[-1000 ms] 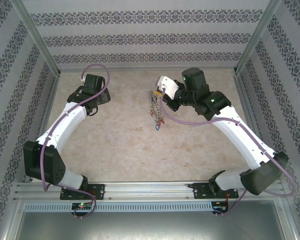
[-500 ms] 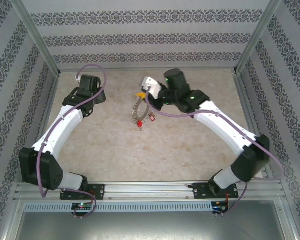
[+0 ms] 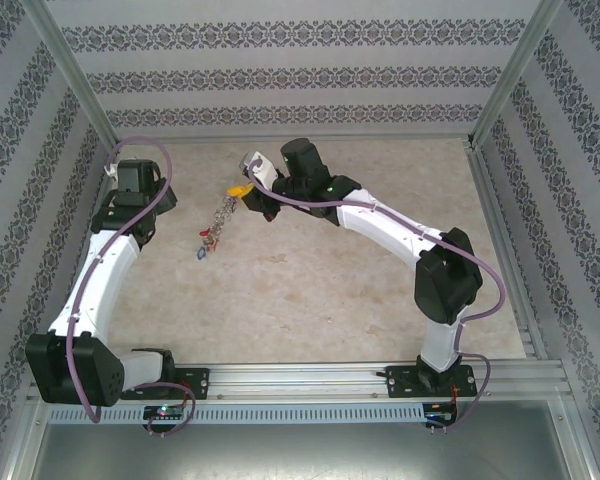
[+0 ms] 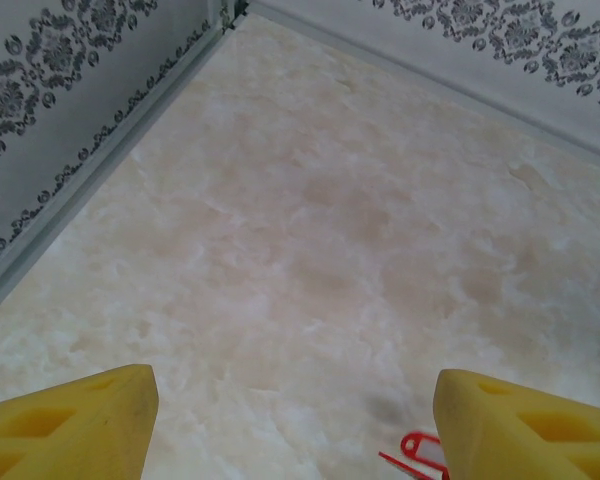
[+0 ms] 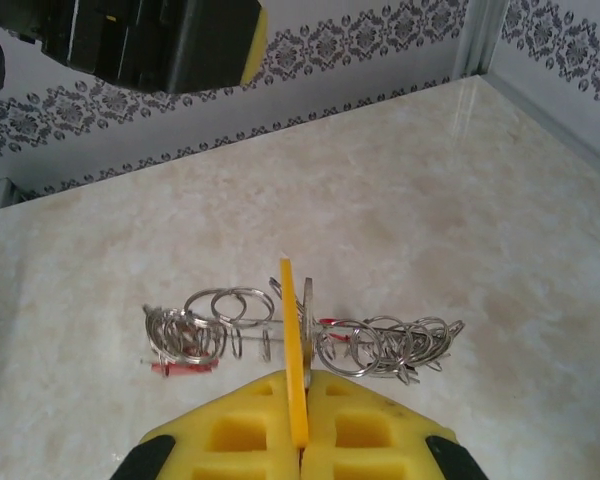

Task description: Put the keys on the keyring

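Hanging from right fingers (image 5: 230, 438), apparently: keyring (image 3: 216, 222).

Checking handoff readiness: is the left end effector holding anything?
No, the left end effector stands wide open, table showing between its fingers.

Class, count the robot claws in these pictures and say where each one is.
2. The left claw is open over the far-left part of the table, holding nothing. The right claw is near the far middle, shut on the keyring.
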You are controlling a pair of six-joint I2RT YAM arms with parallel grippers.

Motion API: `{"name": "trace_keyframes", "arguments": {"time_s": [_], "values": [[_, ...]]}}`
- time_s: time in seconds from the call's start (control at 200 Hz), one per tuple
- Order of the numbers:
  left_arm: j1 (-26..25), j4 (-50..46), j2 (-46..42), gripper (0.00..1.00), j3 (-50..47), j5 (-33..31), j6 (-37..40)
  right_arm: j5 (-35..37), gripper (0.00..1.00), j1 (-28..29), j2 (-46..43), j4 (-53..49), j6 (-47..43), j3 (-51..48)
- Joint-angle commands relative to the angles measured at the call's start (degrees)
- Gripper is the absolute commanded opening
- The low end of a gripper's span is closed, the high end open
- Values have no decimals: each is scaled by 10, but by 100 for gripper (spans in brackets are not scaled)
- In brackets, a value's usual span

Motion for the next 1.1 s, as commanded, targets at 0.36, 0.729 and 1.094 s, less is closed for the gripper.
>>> {"name": "trace_keyframes", "arguments": {"time_s": [0.36,0.729,1.094], "values": [[3,45,33,75,-58,44,-32,-40,0,-66,-56,29,-64,-249],[-2,74,65,76,-78,31,-23,-19,38,-118,-59,-9,-83,-301],[-21,168,27,100,-114,-59,57,-32,85,-177,-218,74,-26,-378]]}}
